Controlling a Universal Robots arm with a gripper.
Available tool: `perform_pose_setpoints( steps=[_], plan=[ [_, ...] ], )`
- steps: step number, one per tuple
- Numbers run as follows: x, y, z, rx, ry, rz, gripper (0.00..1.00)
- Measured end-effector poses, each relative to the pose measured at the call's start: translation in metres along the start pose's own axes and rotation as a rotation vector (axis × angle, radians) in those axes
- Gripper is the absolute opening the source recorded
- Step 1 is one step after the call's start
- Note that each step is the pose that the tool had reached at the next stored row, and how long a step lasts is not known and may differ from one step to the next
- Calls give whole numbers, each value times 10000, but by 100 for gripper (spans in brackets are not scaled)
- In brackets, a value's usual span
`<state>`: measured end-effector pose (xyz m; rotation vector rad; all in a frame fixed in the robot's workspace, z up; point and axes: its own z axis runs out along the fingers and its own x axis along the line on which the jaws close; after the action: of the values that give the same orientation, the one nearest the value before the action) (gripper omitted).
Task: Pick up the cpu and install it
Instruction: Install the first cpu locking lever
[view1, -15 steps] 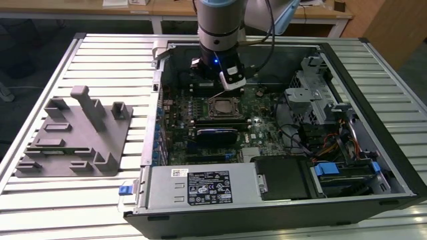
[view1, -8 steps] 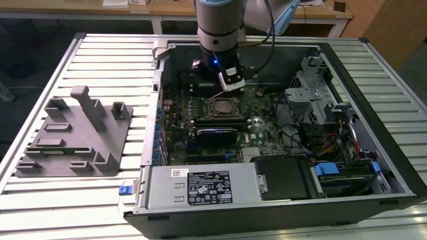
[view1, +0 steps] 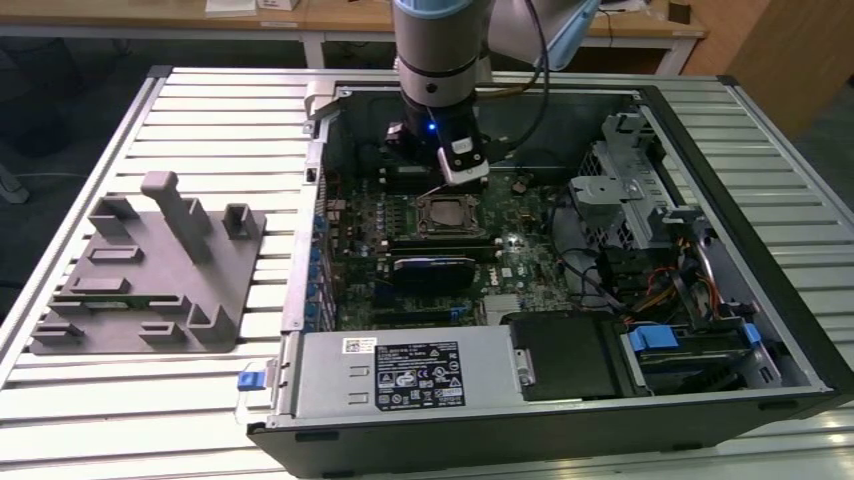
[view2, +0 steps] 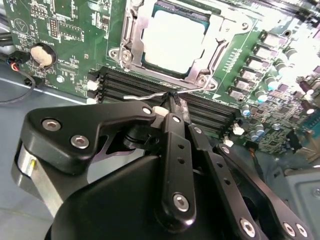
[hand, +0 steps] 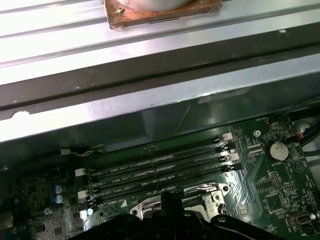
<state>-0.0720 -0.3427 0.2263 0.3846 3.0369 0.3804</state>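
my gripper (view2: 172, 102) hangs inside the open pc case (view1: 747, 110), low over the motherboard (view2: 60, 45), right by the ram slots (view2: 150, 85). fingers are pinched together at the tips; in the second wrist view they meet on the thin wire lever (view2: 150, 95) of the cpu socket (view2: 131, 42), and seem to be nipping it, tho i can't tell for sure that the wire is actually clamped vs just touched.

the cpu (view2: 172, 42) isn't in my fingers. it sits flat in the socket already, just beyond my fingertips across the ram slots, w/ the metal retention frame lying round it. so the thing lies straight ahead of the tips, on the far side of the lever. it's square, so no long axis to speak of; its edges run parallel w/ the socket frame and the ram slots.

looks: pale silvery metal top, glaring bright under the light, dark rim at the edge. in the exterior view the socket (view1: 441, 215) shows mid-board, toward the case's far wall, just below my wrist.

grey fixture tray (view1: 147, 270) stands on the slatted table (view1: 214, 110), at the exterior view's left, well apart from the case.
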Motion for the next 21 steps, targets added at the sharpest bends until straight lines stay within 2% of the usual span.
perform_pose_setpoints(
  steps=[3,5,7,14,18,21],
  plan=[
    [-11,30,27,47,-13,4,11],
    [-12,50,48,136,-39,7,11],
    [-12,63,72,181,-57,8,11],
    [-34,59,141,175,-116,-3,11],
    [-43,55,164,142,-243,-32,11],
    [-45,54,169,135,-272,-41,11]
  ],
)
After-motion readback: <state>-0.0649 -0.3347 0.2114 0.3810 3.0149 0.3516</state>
